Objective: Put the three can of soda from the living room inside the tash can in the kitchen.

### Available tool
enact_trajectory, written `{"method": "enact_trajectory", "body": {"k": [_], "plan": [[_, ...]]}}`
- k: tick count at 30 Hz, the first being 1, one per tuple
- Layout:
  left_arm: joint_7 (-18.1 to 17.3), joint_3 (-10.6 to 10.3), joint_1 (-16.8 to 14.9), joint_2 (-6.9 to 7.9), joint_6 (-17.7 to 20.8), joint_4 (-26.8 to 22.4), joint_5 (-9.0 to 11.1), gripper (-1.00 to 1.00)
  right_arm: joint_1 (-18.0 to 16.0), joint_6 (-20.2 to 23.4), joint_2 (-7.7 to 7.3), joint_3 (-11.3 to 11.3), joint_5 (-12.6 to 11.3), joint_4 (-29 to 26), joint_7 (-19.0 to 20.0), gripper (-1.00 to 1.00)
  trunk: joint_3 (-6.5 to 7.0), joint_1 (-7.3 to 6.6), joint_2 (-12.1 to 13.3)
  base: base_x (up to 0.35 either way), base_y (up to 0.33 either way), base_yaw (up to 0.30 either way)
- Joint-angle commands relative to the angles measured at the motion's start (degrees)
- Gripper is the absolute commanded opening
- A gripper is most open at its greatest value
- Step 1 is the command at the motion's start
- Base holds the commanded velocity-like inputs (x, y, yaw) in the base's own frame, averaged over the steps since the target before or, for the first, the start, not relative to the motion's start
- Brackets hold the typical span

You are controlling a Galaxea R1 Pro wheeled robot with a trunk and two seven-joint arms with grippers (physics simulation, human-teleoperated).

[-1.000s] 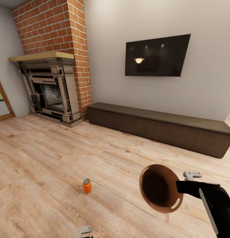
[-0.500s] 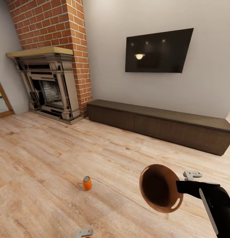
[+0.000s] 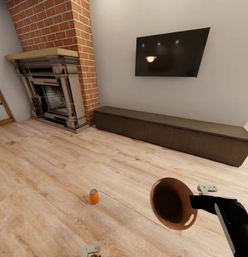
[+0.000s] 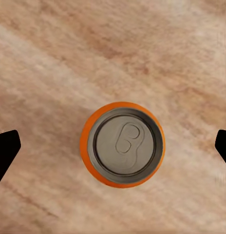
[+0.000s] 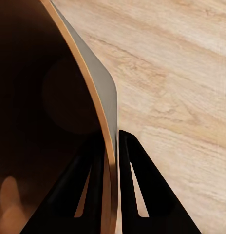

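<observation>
In the living room, the right gripper (image 5: 109, 146) pinches the rim of the tash can (image 3: 172, 203), carrying it as a collector; the left gripper (image 4: 113, 146) hangs wide open above an orange can (image 4: 122, 144) on the floor (image 3: 49, 167) — another orange can (image 3: 94, 196) stands further off

— Showing much of the left gripper (image 3: 91, 251)?
— Barely; being cut off at six o'clock in the head view, fingertips (image 4: 7, 146) slipping past the wrist view's three and nine o'clock edges.
— And the trash can (image 3: 172, 203)?
— Running off the right wrist view's edges from six to eleven o'clock, base staying hidden.
— The right arm (image 3: 229, 217)?
— Getting cropped at five o'clock.
</observation>
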Motion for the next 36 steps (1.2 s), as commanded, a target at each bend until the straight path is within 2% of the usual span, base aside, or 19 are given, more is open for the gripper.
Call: {"method": "enact_trajectory", "body": {"k": [1, 4, 16, 25, 36], "plan": [[0.0, -0.01, 0.0, 0.0, -0.02, 0.0, 0.0, 1.0, -0.03, 0.09, 0.0, -0.01, -0.95, -0.03, 0.37, -1.0, -0.22, 0.02, -0.02, 0.0, 0.0, 0.0], [-0.01, -0.01, 0.01, 0.0, -0.1, 0.0, 0.01, 1.0, -0.03, 0.09, -0.01, -0.01, -0.97, -0.03, 0.37, -1.0, -0.88, 0.09, -0.06, 0.0, 0.0, 0.0], [0.06, -0.04, -0.01, 0.0, -1.62, 0.0, 0.02, 1.0, 0.0, 0.09, 0.06, 0.0, -0.96, 0.04, 0.37, -1.0, -0.88, 0.09, -0.06, 0.0, 0.0, 0.0], [0.07, -0.06, -0.16, -0.16, -2.1, -0.37, 0.02, 1.0, 0.0, 0.09, 0.07, 0.03, -0.91, 0.05, 0.37, -1.0, -2.88, 0.33, -0.18, 0.0, 0.0, 0.0], [0.07, -0.06, -0.25, -0.49, -2.19, -0.84, 0.02, 1.0, 0.07, 0.09, 0.0, 0.07, -0.91, -0.01, 0.37, -1.0, -2.88, 0.33, -0.18, 0.0, 0.0, 0.0]]}}
